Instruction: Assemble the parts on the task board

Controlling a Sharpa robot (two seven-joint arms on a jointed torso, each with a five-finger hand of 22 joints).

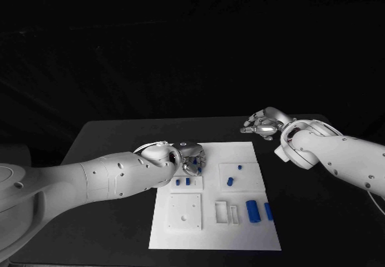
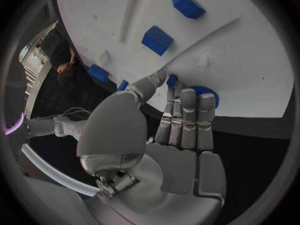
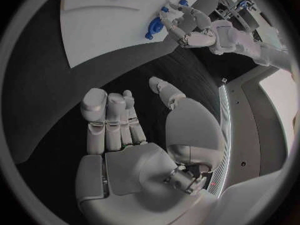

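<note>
Blue parts (image 1: 253,211) are lying loose on the white task board (image 1: 241,236) mid-desk as I am lowering the left robot hand (image 1: 186,158) over its far-left corner, fingertips (image 2: 171,81) touching a small round part (image 2: 201,93) without yet grasping it. They are looking light, rigid and slick, so I am judging a pinch across the sides best, while the right robot hand (image 1: 265,124) is hovering released off the board.

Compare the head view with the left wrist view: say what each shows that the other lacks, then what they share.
Head view alone: the right hand, open, hanging over the black table off the board's far right corner, and two blue parts lying side by side near the board's right edge.

Left wrist view alone: a close look at a round blue part just beyond the left hand's fingertips, and at a small blue piece at those fingertips; whether it is pinched, I cannot tell.

Both: the left hand over the white task board, and small blue parts on it.
</note>
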